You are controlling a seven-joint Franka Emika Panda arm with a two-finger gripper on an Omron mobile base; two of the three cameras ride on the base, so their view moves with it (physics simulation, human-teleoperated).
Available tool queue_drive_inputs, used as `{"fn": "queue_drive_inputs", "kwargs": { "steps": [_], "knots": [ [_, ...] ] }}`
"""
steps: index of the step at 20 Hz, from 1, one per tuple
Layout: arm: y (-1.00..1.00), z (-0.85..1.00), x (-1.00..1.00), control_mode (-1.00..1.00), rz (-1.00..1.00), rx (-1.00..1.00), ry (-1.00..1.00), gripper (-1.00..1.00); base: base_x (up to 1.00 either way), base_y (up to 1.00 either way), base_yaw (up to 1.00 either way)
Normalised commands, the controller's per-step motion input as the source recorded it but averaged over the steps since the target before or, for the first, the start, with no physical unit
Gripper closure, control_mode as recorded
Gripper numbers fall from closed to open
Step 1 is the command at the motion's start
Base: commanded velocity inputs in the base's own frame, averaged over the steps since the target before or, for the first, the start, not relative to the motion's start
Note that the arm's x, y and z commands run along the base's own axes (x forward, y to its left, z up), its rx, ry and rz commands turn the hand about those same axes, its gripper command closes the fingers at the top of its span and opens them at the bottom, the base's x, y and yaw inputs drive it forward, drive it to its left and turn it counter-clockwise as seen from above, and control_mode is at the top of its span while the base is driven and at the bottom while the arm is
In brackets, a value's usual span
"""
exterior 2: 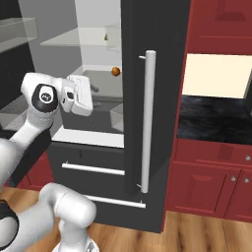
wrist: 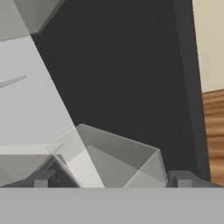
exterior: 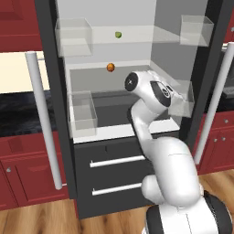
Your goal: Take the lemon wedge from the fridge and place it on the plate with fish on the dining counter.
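**Fridge open, wedge not yet taken**

The fridge (exterior: 114,151) stands open. The lemon wedge (exterior: 118,34) sits on the top shelf, upper centre of the left base frame, above the orange ball (exterior: 110,67). The jaws (wrist: 111,181) seem parted and empty, low near a door bin (wrist: 118,157), well below the wedge. Grasp and plating remain.

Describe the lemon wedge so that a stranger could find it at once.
Look inside the open fridge, at its white interior. The lemon wedge lies on the upper glass shelf, near the middle. It is tiny and yellow-green, while the ball on the shelf below is round and orange-brown.
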Motion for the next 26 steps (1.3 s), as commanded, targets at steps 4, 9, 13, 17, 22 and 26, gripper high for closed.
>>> {"fn": "queue_drive_inputs", "kwargs": {
  "steps": [4, 9, 13, 17, 22, 26],
  "knots": [
    [-0.53, 0.0, 0.8, -1.0, -0.02, 0.01, 0.19, -1.0, 0.0, 0.0, 0.0],
    [-0.58, 0.0, 0.65, -1.0, -0.06, 0.01, 0.19, -1.0, 0.0, 0.0, 0.0],
    [-0.71, 0.0, 0.43, -1.0, -0.13, 0.0, 0.17, -1.0, 0.0, 0.0, 0.0],
    [-1.0, 0.0, 0.0, -1.0, -0.24, 0.03, 0.12, -1.0, 0.0, 0.0, 0.0],
    [-1.0, 0.0, -0.2, -1.0, -0.25, 0.07, 0.04, -1.0, 0.0, 0.0, 0.0],
    [-1.0, 0.0, -0.46, -1.0, -0.24, 0.11, 0.0, -1.0, 0.0, 0.0, 0.0]
  ]
}}
